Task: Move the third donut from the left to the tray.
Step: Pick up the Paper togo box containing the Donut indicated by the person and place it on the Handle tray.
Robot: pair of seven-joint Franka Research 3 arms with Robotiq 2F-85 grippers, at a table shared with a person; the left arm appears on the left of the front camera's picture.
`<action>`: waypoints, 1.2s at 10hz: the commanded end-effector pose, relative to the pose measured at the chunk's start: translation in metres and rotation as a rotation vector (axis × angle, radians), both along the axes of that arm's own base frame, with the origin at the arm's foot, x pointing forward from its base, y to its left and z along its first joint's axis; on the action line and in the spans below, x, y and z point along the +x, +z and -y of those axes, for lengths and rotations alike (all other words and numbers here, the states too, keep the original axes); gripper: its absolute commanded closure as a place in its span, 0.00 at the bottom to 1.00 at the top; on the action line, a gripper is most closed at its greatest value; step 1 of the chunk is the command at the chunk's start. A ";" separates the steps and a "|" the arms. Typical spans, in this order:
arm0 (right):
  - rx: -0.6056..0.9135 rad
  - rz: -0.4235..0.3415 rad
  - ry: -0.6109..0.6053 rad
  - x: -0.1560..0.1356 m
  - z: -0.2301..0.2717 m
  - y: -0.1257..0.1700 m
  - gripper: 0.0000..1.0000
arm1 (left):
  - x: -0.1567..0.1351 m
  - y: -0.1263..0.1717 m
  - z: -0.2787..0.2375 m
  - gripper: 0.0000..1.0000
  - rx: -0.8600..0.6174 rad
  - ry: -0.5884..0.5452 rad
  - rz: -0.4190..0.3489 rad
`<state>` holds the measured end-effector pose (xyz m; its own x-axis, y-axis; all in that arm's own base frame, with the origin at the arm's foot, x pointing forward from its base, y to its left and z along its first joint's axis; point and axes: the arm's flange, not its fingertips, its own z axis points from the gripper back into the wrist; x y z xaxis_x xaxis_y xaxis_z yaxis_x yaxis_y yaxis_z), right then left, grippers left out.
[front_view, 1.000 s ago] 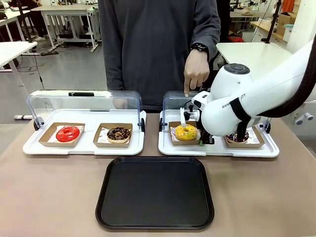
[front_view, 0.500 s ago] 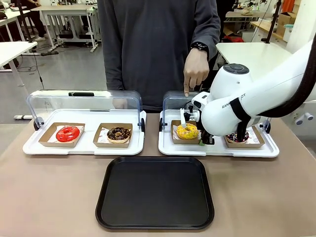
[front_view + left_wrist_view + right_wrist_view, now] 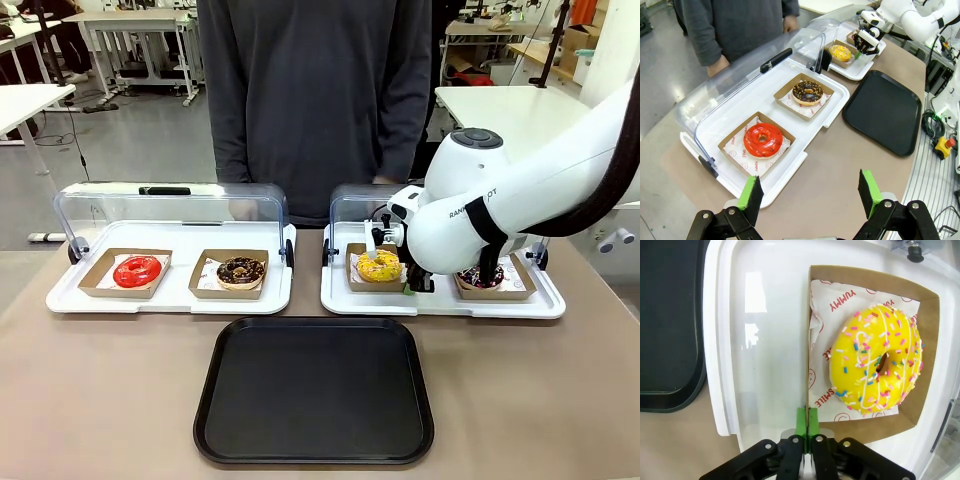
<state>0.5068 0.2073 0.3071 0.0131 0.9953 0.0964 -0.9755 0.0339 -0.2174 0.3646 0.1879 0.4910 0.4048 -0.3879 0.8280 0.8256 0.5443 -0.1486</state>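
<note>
Right wrist view: the right gripper (image 3: pixel 807 422) pinches the cardboard holder's (image 3: pixel 925 355) near wall; the yellow donut (image 3: pixel 876 359) lies flat just beyond, hole up.

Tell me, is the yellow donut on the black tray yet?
Not yet. Done: the lid is up and the right gripper has reached the yellow donut, its jaws pinched shut on the edge of the cardboard holder. In hand: that grip, with the holder seemingly still sitting in the white display tray. Left: lifting it out and carrying it to the black tray, which holds nothing.
</note>
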 end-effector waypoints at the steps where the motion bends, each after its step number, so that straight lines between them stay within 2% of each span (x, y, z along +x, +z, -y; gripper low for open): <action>1: 0.000 0.000 0.000 0.000 0.000 0.000 0.98 | -0.001 0.002 0.001 0.00 -0.008 -0.003 -0.002; 5: 0.026 0.095 -0.039 -0.043 0.009 0.063 0.98 | -0.001 0.002 0.001 0.00 -0.008 -0.003 -0.002; 8: 0.040 0.111 -0.065 -0.077 -0.003 0.082 0.98 | -0.001 0.002 0.001 0.00 -0.008 -0.003 -0.002; 12: 0.045 0.106 -0.120 -0.141 -0.043 0.077 0.98 | -0.001 0.002 0.001 0.00 -0.008 -0.003 -0.002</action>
<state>0.3804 0.2440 0.3821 0.0835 0.9865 0.1409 -0.9427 0.1240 -0.3098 0.3645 0.1880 0.4912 0.4046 -0.3879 0.8281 0.8256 0.5444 -0.1484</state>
